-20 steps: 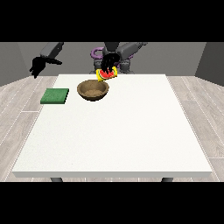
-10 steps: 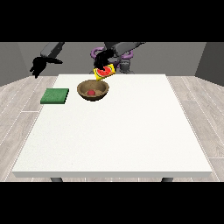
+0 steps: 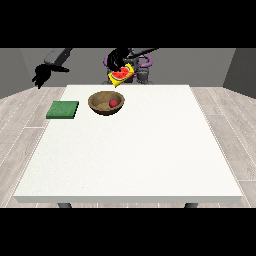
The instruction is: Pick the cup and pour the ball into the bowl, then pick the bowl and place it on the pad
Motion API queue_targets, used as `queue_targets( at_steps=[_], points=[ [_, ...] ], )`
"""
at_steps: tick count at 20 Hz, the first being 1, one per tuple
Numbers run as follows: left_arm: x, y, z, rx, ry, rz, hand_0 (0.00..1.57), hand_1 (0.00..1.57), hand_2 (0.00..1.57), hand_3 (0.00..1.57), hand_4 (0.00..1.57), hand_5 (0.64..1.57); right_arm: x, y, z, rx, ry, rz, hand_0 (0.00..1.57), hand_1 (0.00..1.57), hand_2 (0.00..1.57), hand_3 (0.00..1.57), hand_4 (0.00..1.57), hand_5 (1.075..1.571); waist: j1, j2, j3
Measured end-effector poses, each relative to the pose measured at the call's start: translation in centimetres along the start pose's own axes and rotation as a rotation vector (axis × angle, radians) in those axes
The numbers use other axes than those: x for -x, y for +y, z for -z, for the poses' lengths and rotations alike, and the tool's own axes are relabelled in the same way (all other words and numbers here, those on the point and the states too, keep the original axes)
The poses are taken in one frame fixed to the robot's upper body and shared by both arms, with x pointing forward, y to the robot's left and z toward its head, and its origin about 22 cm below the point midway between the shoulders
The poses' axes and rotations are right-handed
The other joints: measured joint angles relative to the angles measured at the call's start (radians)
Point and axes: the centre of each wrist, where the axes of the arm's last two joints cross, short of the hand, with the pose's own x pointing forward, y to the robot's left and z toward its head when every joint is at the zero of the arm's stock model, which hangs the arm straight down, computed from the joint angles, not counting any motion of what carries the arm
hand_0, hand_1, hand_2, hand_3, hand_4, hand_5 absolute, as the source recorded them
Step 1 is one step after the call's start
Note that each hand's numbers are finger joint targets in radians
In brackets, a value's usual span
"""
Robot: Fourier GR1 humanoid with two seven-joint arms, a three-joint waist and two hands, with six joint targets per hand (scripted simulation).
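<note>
A yellow cup with a watermelon print hangs tilted above the far rim of the brown bowl. The hand at the view's right reaches across from the right and is shut on the cup. A red ball lies inside the bowl, towards its right side. The green pad lies flat on the table, left of the bowl and apart from it. The hand at the view's left hangs in the air beyond the table's far left corner, its fingers relaxed and holding nothing.
The white table stretches wide towards the camera in front of the bowl and pad. The robot's body stands behind the table's far edge.
The ball went from the cup into the bowl and has rolled to the bowl's right side. The cup has risen a little. The hand at the view's left has stayed still.
</note>
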Motion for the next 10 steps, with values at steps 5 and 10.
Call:
queue_targets(
  at_steps=[5, 10],
  points=[
    [0.6, 0.0, -0.4, -0.026, 0.039, -0.121, 0.00, 0.00, 1.57, 1.57, 1.27, 1.452, 1.0, 0.9, -0.1, -0.008, 0.057, 0.039, 0.00, 0.00, 0.00, 0.00, 0.48, 1.561, 0.028, 0.010, -0.0012],
    [5.2, -1.4, -1.6, -0.103, 0.241, -0.423, 0.28, 0.28, 1.57, 1.57, 1.00, 1.571, 1.7, 1.2, -0.6, 0.027, 0.094, 0.056, 0.00, 0.00, 0.00, 0.00, 0.48, 1.561, 0.099, 0.002, -0.0040]
  ],
)
